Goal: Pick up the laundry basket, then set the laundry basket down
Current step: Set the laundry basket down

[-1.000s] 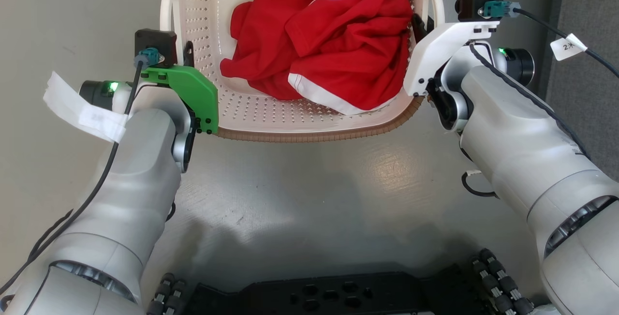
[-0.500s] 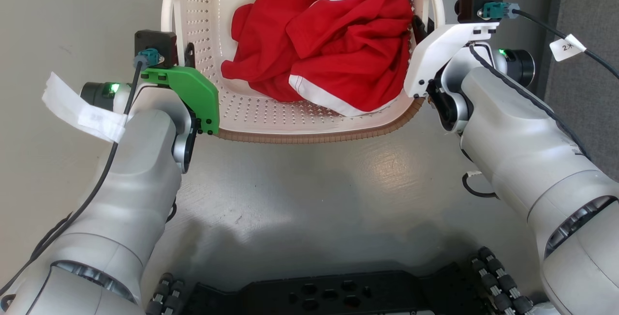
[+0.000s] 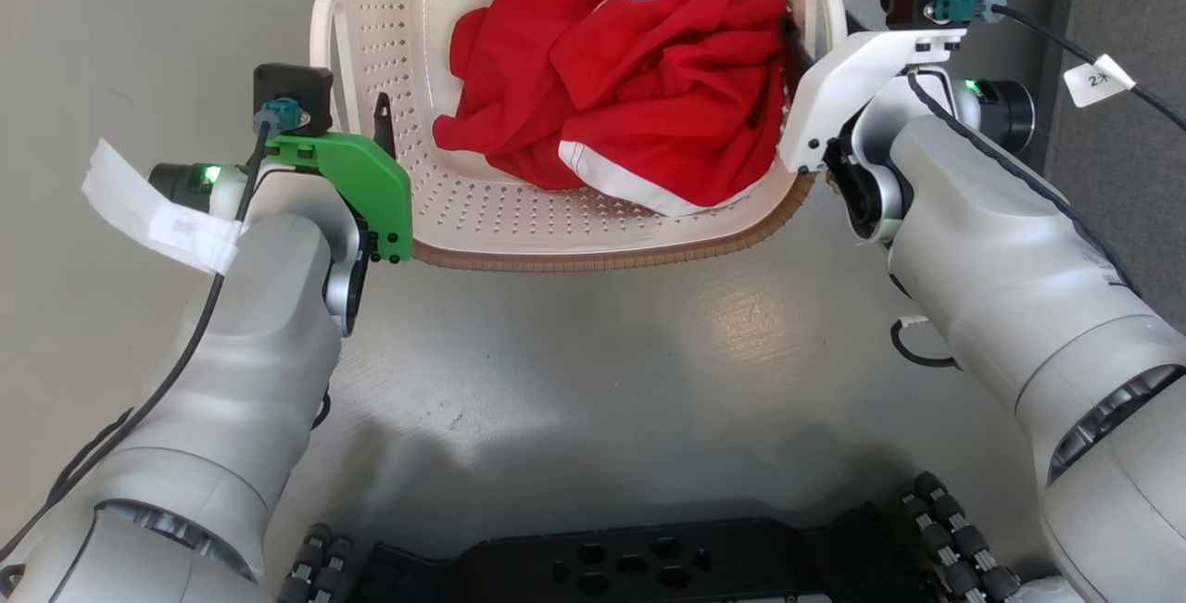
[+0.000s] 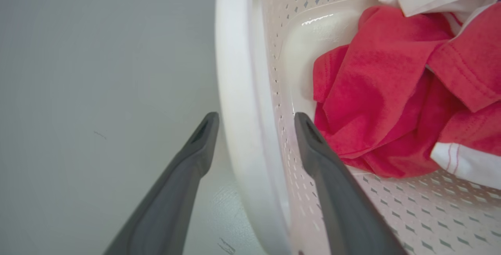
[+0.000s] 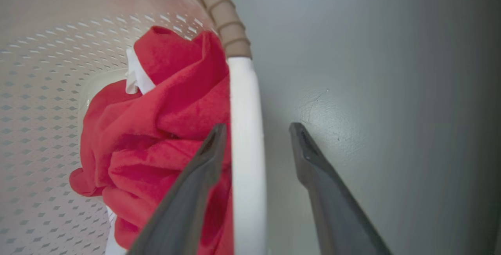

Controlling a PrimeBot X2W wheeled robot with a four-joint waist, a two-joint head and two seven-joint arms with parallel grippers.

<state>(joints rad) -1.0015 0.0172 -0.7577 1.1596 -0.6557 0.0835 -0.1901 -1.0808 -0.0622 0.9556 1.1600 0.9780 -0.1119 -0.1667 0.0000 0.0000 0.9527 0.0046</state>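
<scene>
The laundry basket [image 3: 482, 205] stands on the grey floor at the top middle of the head view, cream with perforated walls and a brown rim, holding red and white clothes [image 3: 649, 75]. My left gripper [image 4: 256, 123] is open astride the basket's white left handle [image 4: 238, 90], one finger outside and one inside against the wall. My right gripper [image 5: 257, 131] is open astride the white right handle [image 5: 244, 129], its inner finger by the red cloth and its outer finger well apart. In the head view the left gripper [image 3: 361, 112] and right gripper [image 3: 820, 29] flank the basket, largely hidden by their wrist mounts.
Grey floor [image 3: 602, 353] stretches between the basket and my black wheeled base [image 3: 649, 566]. A dark grey panel [image 3: 1130, 168] runs along the right edge. Cables with white tags hang off both wrists.
The left gripper's inner finger has shifted right, further inside the basket wall. The right wrist has moved slightly up the view. The basket stays about where it was.
</scene>
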